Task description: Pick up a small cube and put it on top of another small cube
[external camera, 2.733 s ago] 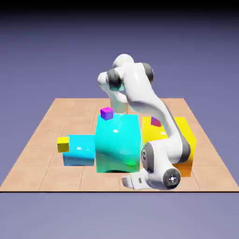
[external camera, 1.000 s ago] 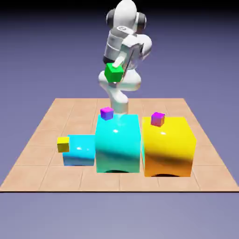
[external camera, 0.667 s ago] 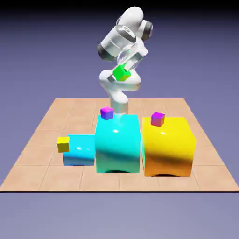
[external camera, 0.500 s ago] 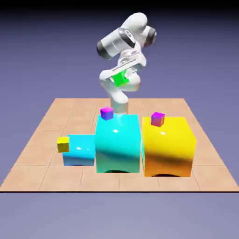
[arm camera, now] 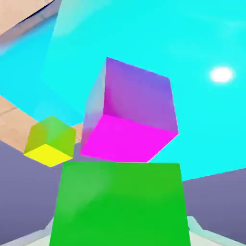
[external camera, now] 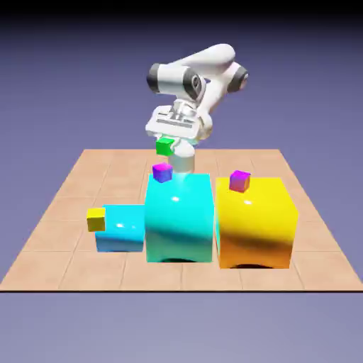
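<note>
Green cube point(external camera: 164, 146) sits clamped in the pincer point(external camera: 165, 144), above purple cube point(external camera: 162, 172).

A rendered simulation; tiled table point(external camera: 71, 188) floating before plain blue-violet backdrop point(external camera: 57, 85).

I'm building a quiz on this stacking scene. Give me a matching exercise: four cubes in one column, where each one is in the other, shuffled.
Things:
1. green cube
2. yellow cube
3. purple cube at exterior view's left
4. purple cube at exterior view's right

Places:
A. on the big yellow block
B. held in the gripper
C. on the tall cyan block
D. on the low cyan block

Pairs: 1-B, 2-D, 3-C, 4-A
</note>
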You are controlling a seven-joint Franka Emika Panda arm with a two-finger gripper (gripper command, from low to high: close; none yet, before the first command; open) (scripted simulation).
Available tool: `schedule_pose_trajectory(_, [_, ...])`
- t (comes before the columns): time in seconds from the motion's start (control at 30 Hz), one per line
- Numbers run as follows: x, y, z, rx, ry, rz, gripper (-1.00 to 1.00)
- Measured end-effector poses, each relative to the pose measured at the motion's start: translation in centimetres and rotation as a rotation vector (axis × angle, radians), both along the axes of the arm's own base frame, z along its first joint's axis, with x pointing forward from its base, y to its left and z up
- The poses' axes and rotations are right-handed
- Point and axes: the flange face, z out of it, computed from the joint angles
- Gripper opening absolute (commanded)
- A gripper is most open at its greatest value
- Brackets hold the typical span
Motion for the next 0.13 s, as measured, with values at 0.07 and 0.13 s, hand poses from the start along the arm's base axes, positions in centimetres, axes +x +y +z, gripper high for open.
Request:
schedule_pose_trajectory(0.07, [0.87, -0.4, -1.48, 0.001, -0.001, 0.006, -1.0])
schedule_pose_trajectory(0.13, [0.93, -0.41, -1.59, 0.001, -0.002, 0.007, 1.0])
